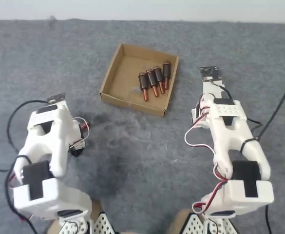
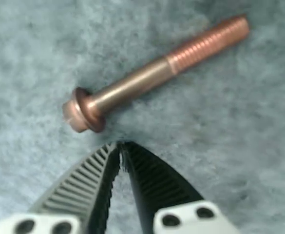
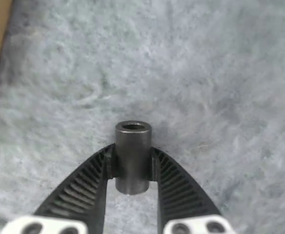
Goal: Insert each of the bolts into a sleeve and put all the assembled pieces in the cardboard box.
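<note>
I see the left arm (image 1: 47, 141) at the lower left of the high view. The left gripper (image 2: 119, 145) is pressed together on nothing. A bare bolt (image 2: 152, 80) lies on the grey mat (image 1: 132, 161) just beyond its tips, not touching them. The box (image 1: 112, 73) sits at upper centre and holds four assembled pieces (image 1: 154, 80) side by side. At the right, the right gripper (image 3: 132, 155) pinches a dark sleeve (image 3: 132, 139) by its sides.
</note>
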Action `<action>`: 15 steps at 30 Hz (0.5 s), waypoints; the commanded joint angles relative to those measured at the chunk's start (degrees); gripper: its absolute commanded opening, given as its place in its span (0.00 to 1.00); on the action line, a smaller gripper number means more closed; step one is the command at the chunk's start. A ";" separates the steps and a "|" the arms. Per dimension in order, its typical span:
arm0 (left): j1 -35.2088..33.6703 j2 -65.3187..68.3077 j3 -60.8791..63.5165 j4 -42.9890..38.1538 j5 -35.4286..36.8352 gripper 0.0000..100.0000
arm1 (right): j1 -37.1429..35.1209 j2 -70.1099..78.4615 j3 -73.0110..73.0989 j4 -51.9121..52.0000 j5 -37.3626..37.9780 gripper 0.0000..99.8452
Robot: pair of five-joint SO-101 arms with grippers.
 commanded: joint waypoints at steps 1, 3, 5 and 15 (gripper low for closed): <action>2.55 -6.68 0.75 -1.49 -1.23 0.01 | -0.57 -3.30 -0.18 -1.01 1.05 0.01; 2.73 -10.37 2.07 -1.41 -1.14 0.01 | -0.57 -3.30 -0.18 -1.01 1.05 0.01; 2.55 -13.01 2.95 -1.32 -1.14 0.01 | -0.57 -3.30 -0.18 -1.01 1.05 0.01; 2.37 -10.90 4.70 -1.32 -1.05 0.01 | -0.57 -3.30 -0.18 -1.01 1.05 0.01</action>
